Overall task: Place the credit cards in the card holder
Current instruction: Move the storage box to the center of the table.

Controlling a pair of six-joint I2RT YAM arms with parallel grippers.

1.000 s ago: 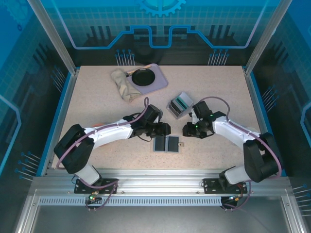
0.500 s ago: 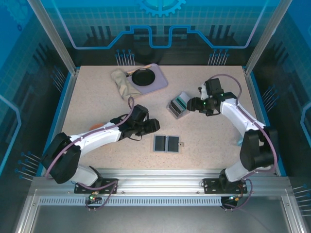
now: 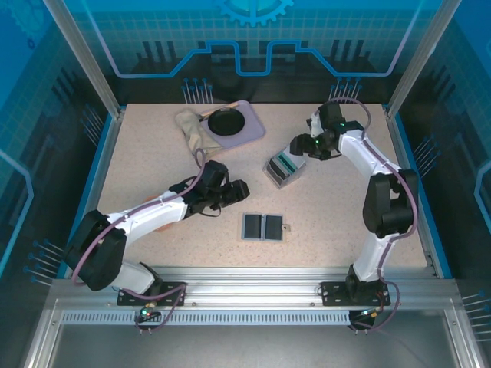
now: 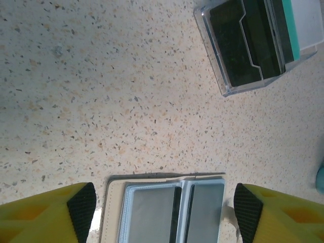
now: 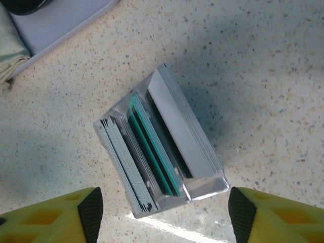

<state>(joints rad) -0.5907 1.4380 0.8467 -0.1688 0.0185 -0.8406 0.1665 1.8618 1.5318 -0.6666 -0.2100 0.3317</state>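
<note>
Grey-panelled, pale-bordered card holder (image 3: pixel 263 228) lies open flat, long axis running left-right, while left gripper (image 4: pixel 164 205) and right gripper (image 5: pixel 165 207) gape empty.

The left arm (image 3: pixel 146 218), white links with black joints and a purple cable along it, reaches from the near left toward the middle, forearm low and slanting far-right. Its left gripper (image 3: pixel 234 190) points right; in the wrist view its yellow fingers (image 4: pixel 40 212) with black pads stand wide apart, nothing between them. The right arm (image 3: pixel 383 207), built alike, rises steeply from the near right, bends at a dark elbow and runs far-left. Its right gripper (image 3: pixel 298 146) faces left and downward, the yellow fingers (image 5: pixel 50 217) likewise spread wide and empty.
</note>
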